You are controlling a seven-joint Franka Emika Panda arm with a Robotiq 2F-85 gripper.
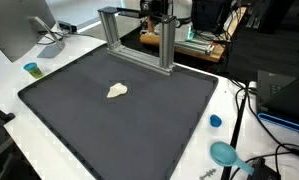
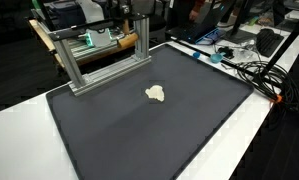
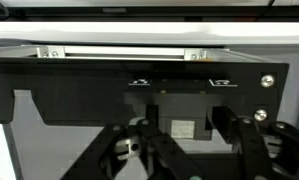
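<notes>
Fig.: My gripper (image 3: 184,150) hangs by the far aluminium frame (image 1: 169,45), and it is partly open. The crumpled white wad (image 1: 117,91) lies unobstructed, centred on the black mat (image 1: 89,130).

White table (image 1: 7,90), dark mat (image 1: 119,125), pale lump (image 1: 116,91), metal frame (image 1: 167,45)

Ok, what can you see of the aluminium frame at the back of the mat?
The aluminium frame is silver bar stock: two uprights and a base rail, with a black top crossbar and small screwed brackets showing in the wrist view. It stands upright along the far edge of the dark mat, open through the middle. The gripper is at the top crossbar, between the uprights; contact cannot be told.
</notes>
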